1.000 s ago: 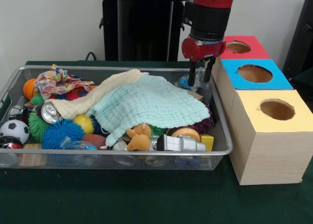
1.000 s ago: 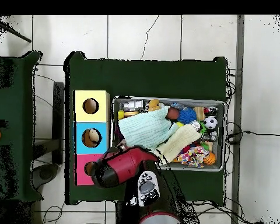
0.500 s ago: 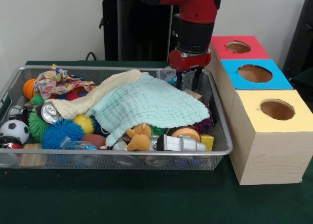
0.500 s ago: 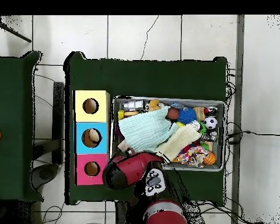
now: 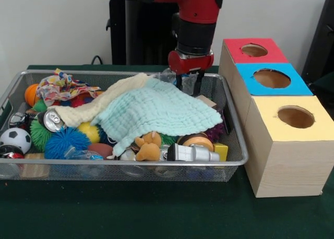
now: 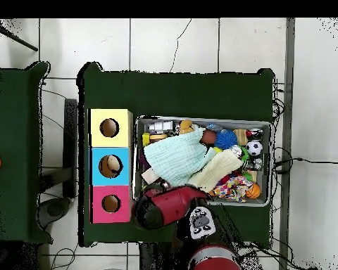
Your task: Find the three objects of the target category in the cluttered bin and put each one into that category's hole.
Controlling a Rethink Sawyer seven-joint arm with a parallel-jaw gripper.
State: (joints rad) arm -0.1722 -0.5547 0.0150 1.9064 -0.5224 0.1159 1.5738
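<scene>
The wire mesh bin (image 5: 130,168) fills the table's left and middle, packed with clutter; it also shows in the overhead view (image 6: 203,119). A mint cloth (image 5: 156,111) and a cream cloth (image 5: 99,106) lie over much of the pile. Three boxes with round holes stand beside the bin: red (image 5: 237,54), blue (image 5: 300,85), yellow (image 5: 315,129). My gripper (image 5: 189,83) hangs over the bin's far right part, just behind the mint cloth, with something clear and crinkled at its tips. In the overhead view my red arm (image 6: 168,205) hides it.
In the bin lie a soccer ball (image 5: 14,140), a silver can (image 5: 52,120), a blue spiky ball (image 5: 65,141), a yellow ball (image 5: 90,132), a brown plush toy (image 5: 147,146), a silver and black bottle (image 5: 190,153), a colourful cloth (image 5: 62,86). A pale thing shows inside the blue box's hole (image 6: 110,166).
My gripper has moved from beside the red box sideways along the bin's far side, further over the bin. The clear, crinkled thing has moved along with it; the rest of the clutter has not visibly shifted.
</scene>
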